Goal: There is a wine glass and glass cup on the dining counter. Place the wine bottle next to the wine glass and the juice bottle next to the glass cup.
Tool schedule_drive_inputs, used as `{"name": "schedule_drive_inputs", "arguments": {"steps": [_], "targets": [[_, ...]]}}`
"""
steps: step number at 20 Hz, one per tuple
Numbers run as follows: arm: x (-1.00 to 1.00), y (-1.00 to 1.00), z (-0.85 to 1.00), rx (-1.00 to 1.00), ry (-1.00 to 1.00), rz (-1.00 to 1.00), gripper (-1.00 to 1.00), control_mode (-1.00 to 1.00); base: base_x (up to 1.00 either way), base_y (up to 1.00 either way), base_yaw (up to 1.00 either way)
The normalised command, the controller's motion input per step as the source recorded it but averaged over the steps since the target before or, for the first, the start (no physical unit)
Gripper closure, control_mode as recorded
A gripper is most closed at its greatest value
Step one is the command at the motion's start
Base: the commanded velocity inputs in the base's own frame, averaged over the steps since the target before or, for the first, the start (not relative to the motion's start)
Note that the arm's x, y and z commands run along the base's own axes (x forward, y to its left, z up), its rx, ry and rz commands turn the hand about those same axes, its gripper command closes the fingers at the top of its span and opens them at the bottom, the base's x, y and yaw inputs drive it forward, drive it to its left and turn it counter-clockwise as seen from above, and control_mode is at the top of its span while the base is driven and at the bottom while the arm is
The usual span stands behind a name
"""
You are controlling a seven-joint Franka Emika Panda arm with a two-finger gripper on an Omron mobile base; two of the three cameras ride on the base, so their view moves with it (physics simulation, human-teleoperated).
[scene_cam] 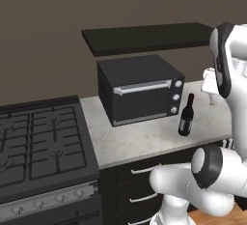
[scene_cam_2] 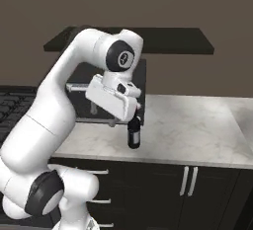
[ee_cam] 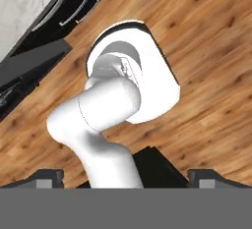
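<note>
One wine bottle (scene_cam: pixel 186 116) is standing right of your toaster oven (scene_cam: pixel 140 88) while your gripper (ee_cam: pixel 125 178) is hanging released, grasping nothing.

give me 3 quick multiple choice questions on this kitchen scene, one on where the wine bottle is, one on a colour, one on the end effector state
1. Where does the wine bottle stand?
A. on the stove
B. on the marbled counter, right of the toaster oven
C. on the shelf

2. What colour is the toaster oven?
A. black
B. red
C. white

3. How is the end effector set?
A. shut on the wine bottle
B. shut, empty
C. open, empty

Answers: 1 B, the left base view shows it upright beside the oven. 2 A, its body is black. 3 C, the hand view shows fingertips far apart with nothing between them.
</note>
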Motion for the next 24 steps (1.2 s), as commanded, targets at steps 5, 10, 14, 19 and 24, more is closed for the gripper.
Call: {"name": "schedule_drive_inputs", "arguments": {"steps": [5, 10, 14, 19, 24], "targets": [[0.00, -0.79, -0.10, 0.42, 0.19, -0.32, -1.00, -1.00, 0.00, 0.00, 0.00], [-0.04, -0.13, -0.28, 0.29, 0.07, -0.40, -1.00, -1.00, 0.00, 0.00, 0.00], [0.00, 0.04, -0.69, 0.17, 0.10, -0.49, -1.00, -1.00, 0.00, 0.00, 0.00], [0.18, 0.14, -0.40, 0.13, 0.10, -0.47, -1.00, -1.00, 0.00, 0.00, 0.00], [0.86, 0.01, -0.06, 0.15, 0.25, -0.41, -1.00, -1.00, 0.00, 0.00, 0.00]]}}
